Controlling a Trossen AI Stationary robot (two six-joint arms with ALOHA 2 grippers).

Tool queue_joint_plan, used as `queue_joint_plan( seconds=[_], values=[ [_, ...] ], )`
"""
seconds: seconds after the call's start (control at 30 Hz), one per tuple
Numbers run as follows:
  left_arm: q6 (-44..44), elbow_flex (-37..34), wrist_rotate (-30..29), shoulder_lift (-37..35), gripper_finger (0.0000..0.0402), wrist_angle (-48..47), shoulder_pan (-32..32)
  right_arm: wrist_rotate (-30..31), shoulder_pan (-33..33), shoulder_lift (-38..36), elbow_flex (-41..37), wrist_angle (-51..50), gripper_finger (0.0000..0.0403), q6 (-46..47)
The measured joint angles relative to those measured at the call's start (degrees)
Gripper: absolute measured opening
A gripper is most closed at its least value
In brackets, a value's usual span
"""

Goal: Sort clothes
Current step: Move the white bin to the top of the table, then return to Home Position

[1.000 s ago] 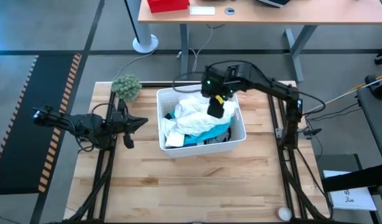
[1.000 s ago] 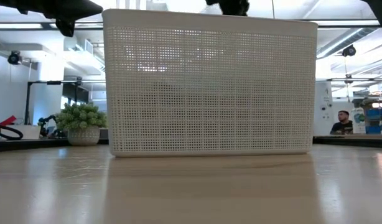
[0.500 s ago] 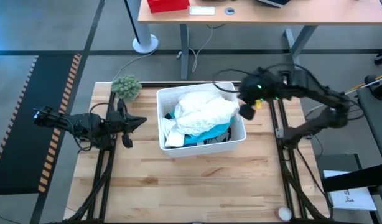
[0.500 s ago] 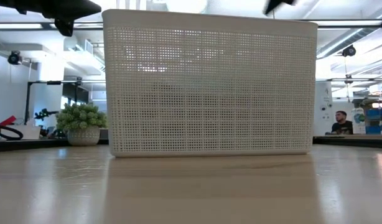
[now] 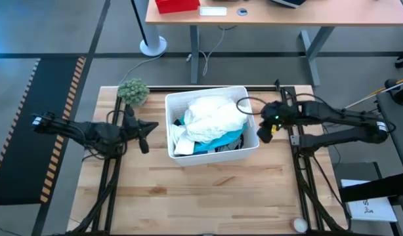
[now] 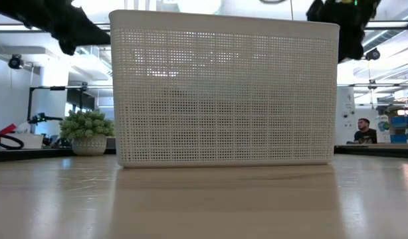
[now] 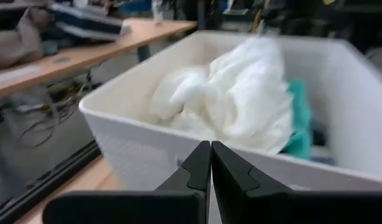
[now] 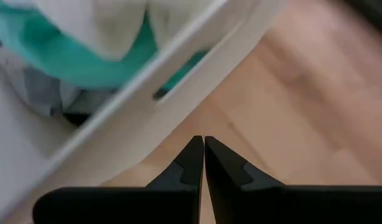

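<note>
Clothes (image 5: 211,124) sit heaped inside the white plastic bin (image 5: 254,145) near the middle of the wooden worktop (image 5: 201,196). A big white garment (image 5: 214,117) lies on top of the heap and bulges above the rim; under it a turquoise piece (image 5: 221,139) peeks out along the side facing the front edge of the worktop, with a bit of grey fabric (image 5: 226,148) beside it in the bin's corner. From the left wrist view the white garment (image 7: 241,99) fills most of the bin, with turquoise (image 7: 300,118) tucked against one wall.

Neither arm is in the bin. The right tool (image 5: 266,130) hangs just outside the bin's right wall, over bare wood, fingers clenched together with nothing between them; its own camera shows the two dark fingertips (image 8: 192,163) pressed tip to tip above the worktop (image 8: 303,99), with the bin's slotted handle wall (image 8: 172,87) close ahead. The left tool (image 5: 144,141) is off to the bin's left, apart from it and pointing toward it, also clenched and empty; its fingers (image 7: 200,171) meet in a closed line in front of the bin's wall (image 7: 135,146).

A small green potted plant rests at the worktop's far left corner, well apart from the bin. At table height, the bin's perforated wall (image 6: 224,96) hides everything inside it.
</note>
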Motion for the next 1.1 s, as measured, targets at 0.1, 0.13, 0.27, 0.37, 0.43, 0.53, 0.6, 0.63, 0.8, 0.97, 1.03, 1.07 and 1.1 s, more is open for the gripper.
queue_joint_plan(
  seconds=[0.1,0.13,0.27,0.37,0.43,0.53,0.6,0.63,0.8,0.97,1.03,1.07,1.1],
  values=[
    [-1.6,-0.1,0.0,3.4,0.0,-0.2,2.4,-3.0,0.2,0.6,-4.0,3.1,0.0,0.7],
    [-2.1,-0.1,0.0,4.4,0.0,-0.3,3.3,-3.6,0.5,0.8,-5.0,4.5,0.0,1.0],
    [-3.2,-0.1,-0.1,7.9,0.0,-0.3,6.1,-6.2,2.2,0.8,-6.5,8.5,0.0,1.7],
    [-3.5,-0.1,-0.1,9.9,0.0,-0.2,7.9,-7.5,4.4,0.0,-6.5,11.2,0.0,2.2],
    [-3.5,-0.1,-0.1,10.7,0.0,-0.3,9.0,-7.7,5.9,-0.6,-6.4,12.3,0.0,3.2],
    [-3.5,-0.1,-0.2,11.3,0.0,0.2,10.1,-6.5,8.4,-1.4,-6.4,13.1,0.0,5.2],
    [-3.3,-0.1,-0.2,10.9,0.0,0.2,10.4,-5.0,10.2,-1.8,-6.3,12.9,0.0,6.5],
    [-3.0,-0.1,-0.2,10.5,0.0,0.3,10.4,-3.8,11.2,-2.0,-6.3,12.9,0.0,7.2],
    [-1.8,-0.1,-0.1,5.6,0.0,0.2,10.3,2.7,16.9,-4.3,-6.3,12.8,0.0,8.8],
    [0.8,-0.1,6.1,-1.4,0.0,0.0,10.2,14.3,24.2,-8.3,-6.3,12.9,0.0,5.6],
    [2.5,-0.1,9.3,-3.8,0.0,0.0,10.2,19.6,27.4,-9.9,-6.3,13.1,0.0,3.0],
    [3.6,-0.1,10.7,-4.8,0.0,0.1,10.2,22.2,29.0,-10.6,-6.4,13.9,0.0,1.4],
    [4.7,-0.1,11.9,-5.8,0.0,0.3,10.2,24.6,30.4,-11.4,-6.7,14.9,0.0,-0.7]
  ],
)
